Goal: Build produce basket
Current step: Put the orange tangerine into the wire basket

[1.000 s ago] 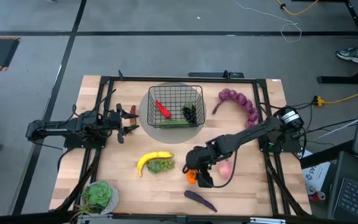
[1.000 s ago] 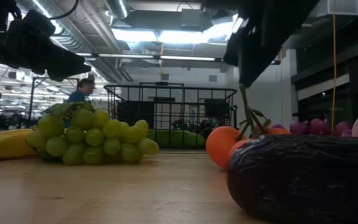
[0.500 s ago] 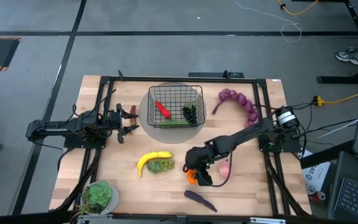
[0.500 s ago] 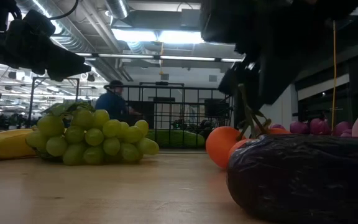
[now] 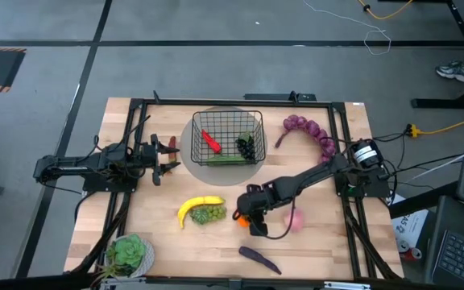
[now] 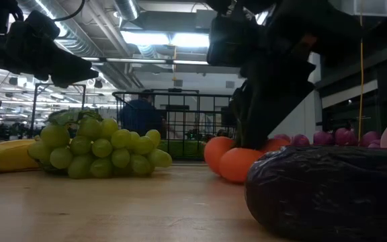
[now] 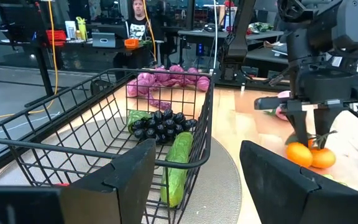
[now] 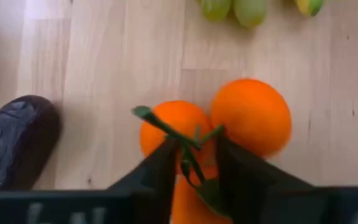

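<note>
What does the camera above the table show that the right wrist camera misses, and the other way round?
Only the high view shows the black wire basket holding a red chili, dark grapes and a cucumber, the waiting left gripper beside it, and the potted plant.

Only the right wrist view shows the green stem between the right gripper fingers.

Both show the oranges, the purple eggplant, the green grapes and the wooden table.
</note>
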